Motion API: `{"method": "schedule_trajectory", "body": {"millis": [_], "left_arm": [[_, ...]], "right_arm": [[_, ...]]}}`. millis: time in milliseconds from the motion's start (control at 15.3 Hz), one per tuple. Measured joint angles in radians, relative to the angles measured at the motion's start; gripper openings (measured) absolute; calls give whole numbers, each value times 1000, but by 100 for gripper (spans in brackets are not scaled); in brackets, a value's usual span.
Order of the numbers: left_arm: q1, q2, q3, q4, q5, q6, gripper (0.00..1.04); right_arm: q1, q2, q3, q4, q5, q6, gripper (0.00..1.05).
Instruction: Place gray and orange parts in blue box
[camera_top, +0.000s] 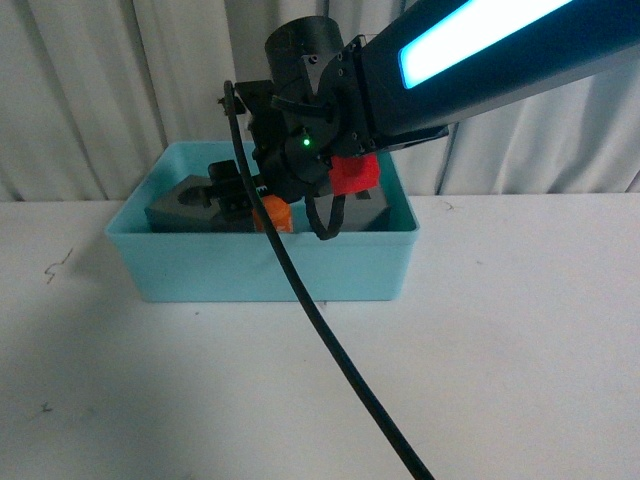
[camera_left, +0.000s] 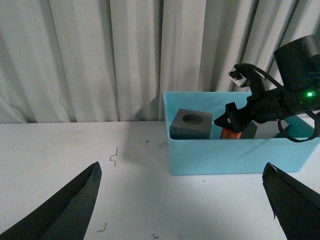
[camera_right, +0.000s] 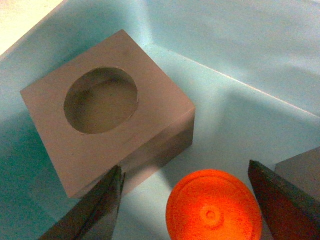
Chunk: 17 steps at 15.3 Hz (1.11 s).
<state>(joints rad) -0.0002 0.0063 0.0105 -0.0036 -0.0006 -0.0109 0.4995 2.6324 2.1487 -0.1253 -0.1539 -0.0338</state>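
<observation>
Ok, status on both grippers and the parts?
Right gripper open, inside the box over the orange part. Left gripper open, clear of box. Gray cube in the box. Nothing blocking.

Your right arm (camera_top: 480, 60) comes in from upper right, wrist pitched down, green LED lit on the wrist housing. Right gripper (camera_right: 185, 200) has its jaws spread, dark fingers (camera_right: 100, 210) apart at either side of the wrist view, nothing clamped between them. Left gripper (camera_left: 185, 200) sits high and level, also wide open, fingertips (camera_left: 75, 200) at opposite edges of its view. Left arm itself isn't visible in your front view.
</observation>
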Motion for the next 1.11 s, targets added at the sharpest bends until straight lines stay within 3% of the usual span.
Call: {"method": "schedule_trajectory", "body": {"millis": [196,587,653,718,848,1044,1110], "left_arm": [[0,0,0,0,0,0,98],[0,0,0,0,0,0,98],[0,0,0,0,0,0,98],[0,0,0,0,0,0,98],[0,0,0,0,0,0,98],[0,0,0,0,0,0,98],[0,0,0,0,0,0,98]], "right_arm": [[-2,-10,-34,51,-8,12,100],[-25,-289,-333,297,-14,8,98],[-78,-541,-535,396,27,-4,98],[-212,-911,-953,463,120,6,98],[-276,-1167,-1299,410,203,37,98],[-248,-1611,-1682,159,364,207,98],[-192,-1783,-1810,3,424,367,98]]}}
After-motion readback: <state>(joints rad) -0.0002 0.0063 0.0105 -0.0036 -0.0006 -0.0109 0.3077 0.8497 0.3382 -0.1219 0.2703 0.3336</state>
